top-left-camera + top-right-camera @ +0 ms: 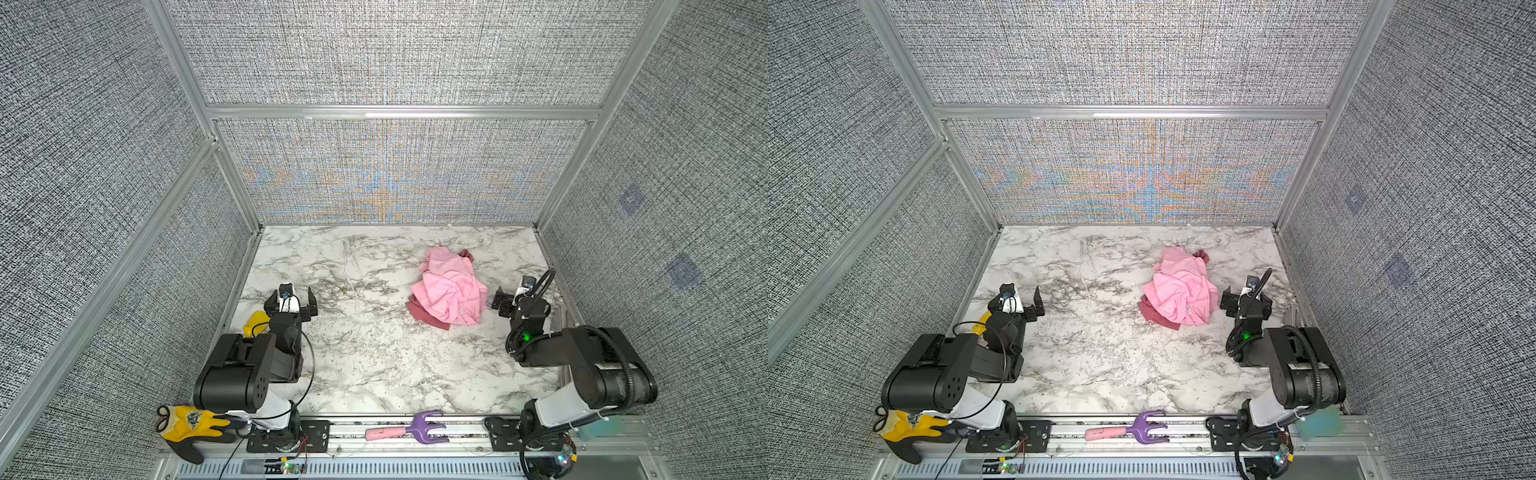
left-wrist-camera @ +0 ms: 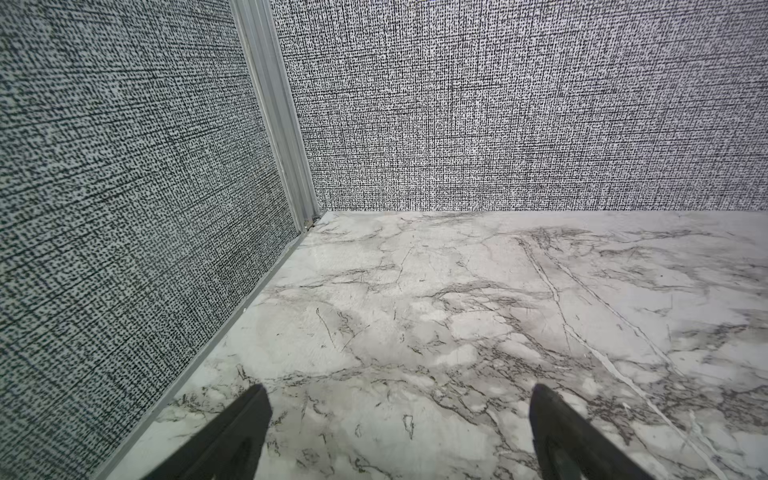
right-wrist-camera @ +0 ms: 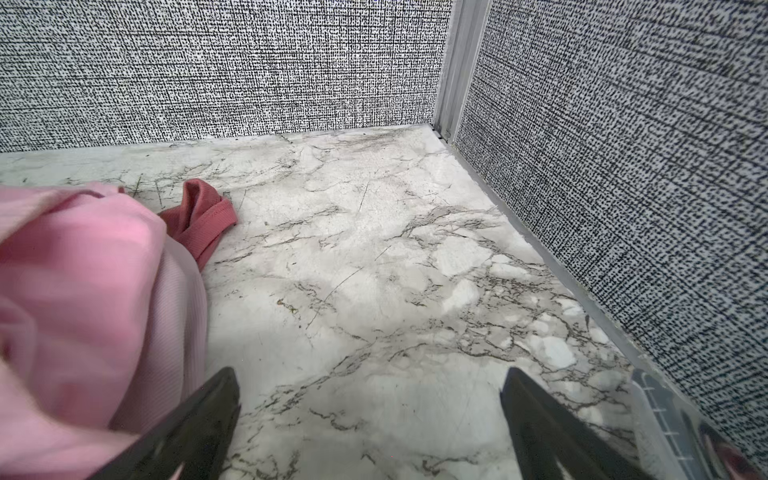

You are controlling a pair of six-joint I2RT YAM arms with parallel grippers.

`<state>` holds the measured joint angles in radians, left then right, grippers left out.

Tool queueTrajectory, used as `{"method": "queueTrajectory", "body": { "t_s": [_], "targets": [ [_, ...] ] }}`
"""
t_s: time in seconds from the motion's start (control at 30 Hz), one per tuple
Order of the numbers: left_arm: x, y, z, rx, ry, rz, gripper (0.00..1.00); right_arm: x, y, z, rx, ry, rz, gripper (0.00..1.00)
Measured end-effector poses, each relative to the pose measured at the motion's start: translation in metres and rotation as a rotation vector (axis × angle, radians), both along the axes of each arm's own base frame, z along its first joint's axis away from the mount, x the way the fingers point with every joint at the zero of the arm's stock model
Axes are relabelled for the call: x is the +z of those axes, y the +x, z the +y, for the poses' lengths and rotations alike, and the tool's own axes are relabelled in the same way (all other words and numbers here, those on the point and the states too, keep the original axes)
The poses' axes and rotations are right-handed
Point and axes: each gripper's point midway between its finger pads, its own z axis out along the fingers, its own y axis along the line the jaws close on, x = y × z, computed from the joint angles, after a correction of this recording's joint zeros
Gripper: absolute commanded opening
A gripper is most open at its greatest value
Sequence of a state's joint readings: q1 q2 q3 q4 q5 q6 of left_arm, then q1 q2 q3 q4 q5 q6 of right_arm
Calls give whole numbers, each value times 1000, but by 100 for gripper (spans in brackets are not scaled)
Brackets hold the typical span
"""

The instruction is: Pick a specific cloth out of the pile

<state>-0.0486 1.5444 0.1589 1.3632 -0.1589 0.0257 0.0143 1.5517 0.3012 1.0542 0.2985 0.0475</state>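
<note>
Nothing of the task appears done yet: the cloth, a dark dusty-rose ribbed knit, lies buried under the pile on the glossy marble-patterned table, right of centre. Only 2 parts show, a flat edge on the near side and a hemmed fold at the far side. The pile is soft, crumpled pastel pink, folded into a loose mound. The right gripper sits just beside it, jaws spread and empty; the left gripper, also spread and empty, is well apart.
</note>
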Motion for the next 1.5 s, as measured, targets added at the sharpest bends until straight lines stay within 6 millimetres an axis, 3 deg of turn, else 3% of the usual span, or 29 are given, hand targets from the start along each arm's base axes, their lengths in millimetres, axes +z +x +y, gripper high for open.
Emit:
{"method": "queueTrajectory", "body": {
  "t_s": [0.67, 0.93, 1.03, 1.17, 1.27, 1.37, 1.5],
  "targets": [
    [0, 0, 0, 0, 0, 0, 99, 0, 0, 0, 0, 0, 0, 99],
    [4, -1, 4, 26, 1, -10, 84, 4, -1, 0, -4, -2, -7, 99],
    [22, -3, 9, 54, -1, -41, 79, 25, 2, 5, 1, -12, -29, 97],
    [92, 7, 9, 62, -21, -155, 75, 96, 15, 23, 35, -25, -122, 91],
    [128, 21, 0, 30, -62, -165, 74, 142, 23, 43, 83, -5, -144, 85],
    [146, 32, -10, 4, -114, -111, 73, 171, 27, 83, 182, 36, -117, 82],
    [147, 34, -17, -8, -195, -13, 72, 171, 21, 155, 361, 25, 9, 73]
  ]
}}
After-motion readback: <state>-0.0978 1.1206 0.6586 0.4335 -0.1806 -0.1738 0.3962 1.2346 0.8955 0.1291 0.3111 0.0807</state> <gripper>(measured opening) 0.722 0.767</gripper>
